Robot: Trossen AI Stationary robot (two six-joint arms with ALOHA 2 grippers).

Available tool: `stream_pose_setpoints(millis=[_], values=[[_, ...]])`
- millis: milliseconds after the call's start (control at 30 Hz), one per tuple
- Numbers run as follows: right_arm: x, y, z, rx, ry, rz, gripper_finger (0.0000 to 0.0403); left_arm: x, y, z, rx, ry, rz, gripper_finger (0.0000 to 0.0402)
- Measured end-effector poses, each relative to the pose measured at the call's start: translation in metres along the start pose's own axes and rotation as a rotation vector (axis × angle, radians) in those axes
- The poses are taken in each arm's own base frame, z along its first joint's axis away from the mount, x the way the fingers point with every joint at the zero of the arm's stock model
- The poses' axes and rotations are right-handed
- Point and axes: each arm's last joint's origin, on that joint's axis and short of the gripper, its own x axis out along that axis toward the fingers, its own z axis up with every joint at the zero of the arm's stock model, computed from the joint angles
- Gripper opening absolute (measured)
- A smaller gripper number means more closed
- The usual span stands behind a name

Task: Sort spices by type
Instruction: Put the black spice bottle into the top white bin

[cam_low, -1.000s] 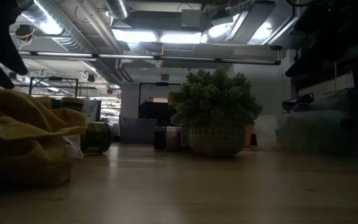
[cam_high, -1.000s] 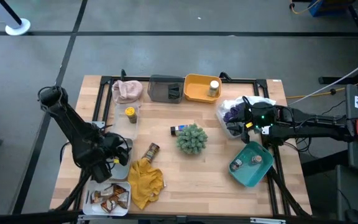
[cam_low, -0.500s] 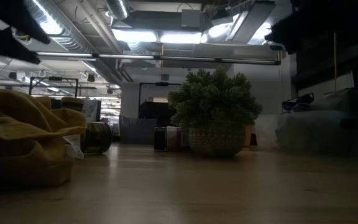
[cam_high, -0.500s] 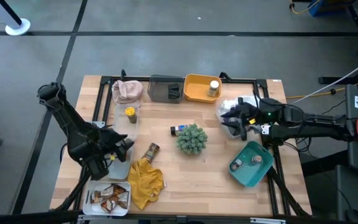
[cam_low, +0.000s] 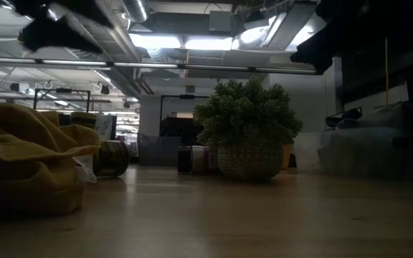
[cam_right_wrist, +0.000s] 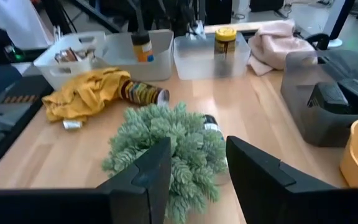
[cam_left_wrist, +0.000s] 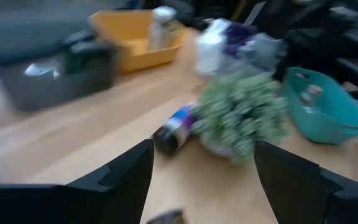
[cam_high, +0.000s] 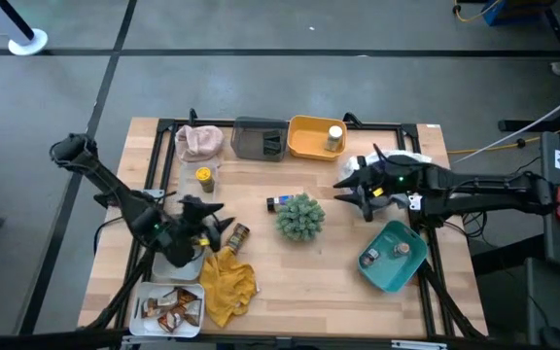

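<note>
Some spices sat sorted, a white-capped jar [cam_high: 334, 136] in the yellow bin [cam_high: 304, 127] up top and glossy packets [cam_high: 175, 305] lower left, but a brown bottle [cam_high: 235, 236] and dark bottle [cam_high: 280, 202] lay mid-table while the spread left gripper [cam_high: 214, 219] and half-open, empty right gripper [cam_high: 351, 189] hovered.

so the plant ball [cam_high: 299, 217] sits mid worktop [cam_high: 329, 277]. A small bottle [cam_high: 280, 202] lies just left of it, a jar [cam_high: 235, 236] further left, touching the cloth [cam_high: 227, 283].
</note>
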Motion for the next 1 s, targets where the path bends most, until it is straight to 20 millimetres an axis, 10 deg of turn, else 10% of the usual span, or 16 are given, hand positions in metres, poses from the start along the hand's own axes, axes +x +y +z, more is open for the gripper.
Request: stream_pose_setpoints(millis=[400,1000], values=[[0.004,-0.001,-0.002,-0.023,0.02,0.0,0.0154,0.068,-0.003,0.054,0.175,0.005,-0.194,0.026],[0.004,-0.001,-0.003,-0.022,0.032,0.001,0.0154,0.172,0.03,0.015,0.377,0.299,-0.206,0.026]])
